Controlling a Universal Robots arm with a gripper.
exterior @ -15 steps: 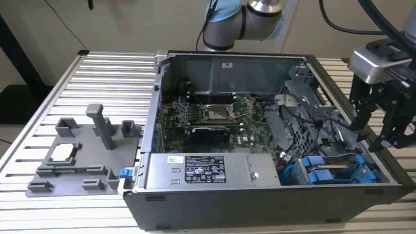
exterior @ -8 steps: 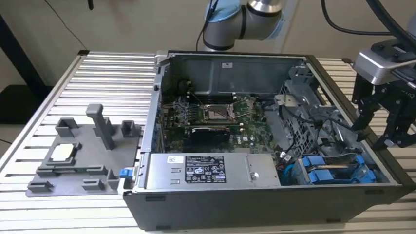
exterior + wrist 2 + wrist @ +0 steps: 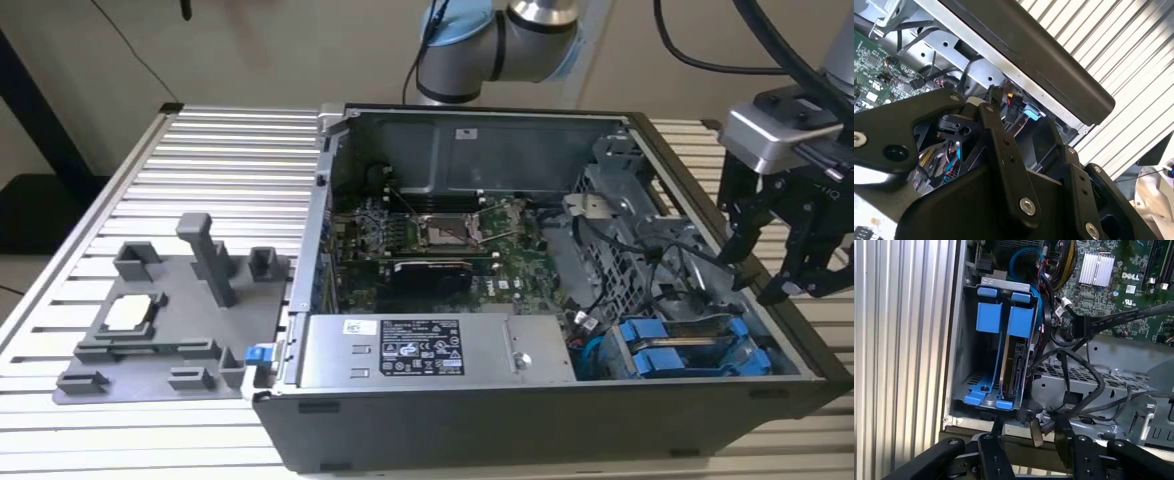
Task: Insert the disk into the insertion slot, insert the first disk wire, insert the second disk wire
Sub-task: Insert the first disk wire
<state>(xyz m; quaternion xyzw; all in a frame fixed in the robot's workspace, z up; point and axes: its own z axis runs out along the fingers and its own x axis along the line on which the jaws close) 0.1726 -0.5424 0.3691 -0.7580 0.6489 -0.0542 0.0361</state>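
Disk in insertion slot, gripper nearby

The arm shows at the top of the exterior view, its wrist at that view's right. The claw points downward, black fingers spread apart, gripping nothing.

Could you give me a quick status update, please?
Gripper open, above the case wall. Disk seated in the insertion slot. Loose black cables beside the slot.
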